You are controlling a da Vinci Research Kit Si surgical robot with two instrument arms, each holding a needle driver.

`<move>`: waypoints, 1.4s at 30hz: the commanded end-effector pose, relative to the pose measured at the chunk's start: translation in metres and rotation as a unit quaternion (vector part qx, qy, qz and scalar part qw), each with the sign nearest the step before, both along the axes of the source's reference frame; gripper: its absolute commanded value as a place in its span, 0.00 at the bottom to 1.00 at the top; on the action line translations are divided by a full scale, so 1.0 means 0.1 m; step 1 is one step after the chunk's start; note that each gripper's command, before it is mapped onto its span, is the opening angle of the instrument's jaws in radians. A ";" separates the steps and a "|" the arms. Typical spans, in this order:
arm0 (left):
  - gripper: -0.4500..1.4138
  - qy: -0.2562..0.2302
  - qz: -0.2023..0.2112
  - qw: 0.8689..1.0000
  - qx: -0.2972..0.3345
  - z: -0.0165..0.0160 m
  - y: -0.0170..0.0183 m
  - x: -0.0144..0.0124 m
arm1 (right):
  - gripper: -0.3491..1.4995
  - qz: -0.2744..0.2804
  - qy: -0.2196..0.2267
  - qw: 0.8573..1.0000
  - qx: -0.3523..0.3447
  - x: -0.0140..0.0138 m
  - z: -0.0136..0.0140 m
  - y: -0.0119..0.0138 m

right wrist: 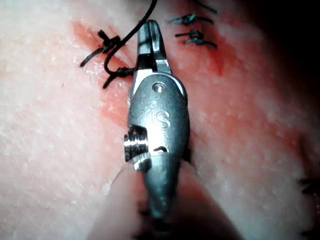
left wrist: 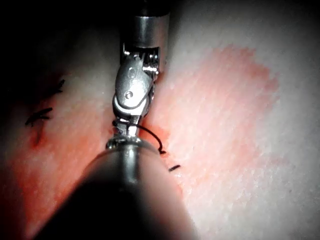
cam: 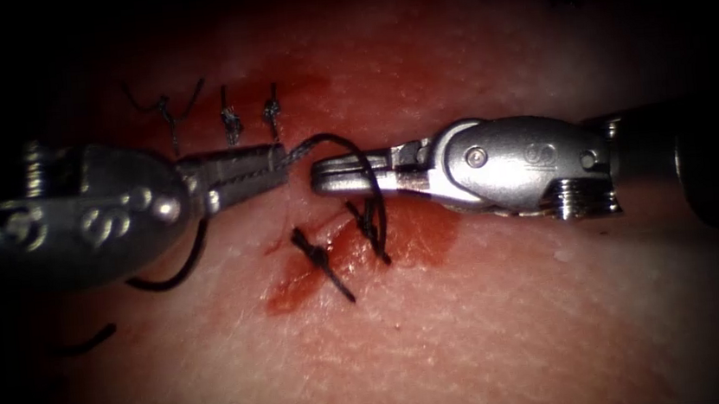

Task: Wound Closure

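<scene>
Pale tissue point(cam: 492, 329) stained with red fluid point(cam: 419, 231); left tool point(cam: 274, 168) clenched on thread point(cam: 346, 147), strand arching over closed, empty right tool point(cam: 323, 179), probably for looping; needle position undeterminable.

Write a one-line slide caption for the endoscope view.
Left tool shut on the thread, which arcs over the right tool down to knotted stitches on the tissue.
</scene>
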State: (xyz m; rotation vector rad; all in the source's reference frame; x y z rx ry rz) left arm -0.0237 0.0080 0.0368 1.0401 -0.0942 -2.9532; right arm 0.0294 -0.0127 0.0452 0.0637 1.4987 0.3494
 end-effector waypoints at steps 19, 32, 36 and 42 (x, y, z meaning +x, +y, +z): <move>0.00 0.019 0.027 0.999 0.021 0.117 -0.008 -0.023 | 0.00 0.014 0.060 0.998 0.003 -0.006 0.014 -0.059; 0.00 -0.007 0.031 0.998 0.047 0.135 -0.052 -0.047 | 0.00 0.223 0.110 0.954 0.166 -0.020 0.001 -0.061; 0.00 -0.007 0.024 0.998 0.053 0.129 -0.060 -0.050 | 0.00 0.265 0.112 0.928 0.238 -0.020 -0.006 -0.060; 0.00 -0.008 0.017 0.998 0.058 0.121 -0.071 -0.053 | 0.00 0.319 0.052 0.904 0.278 -0.016 -0.010 -0.068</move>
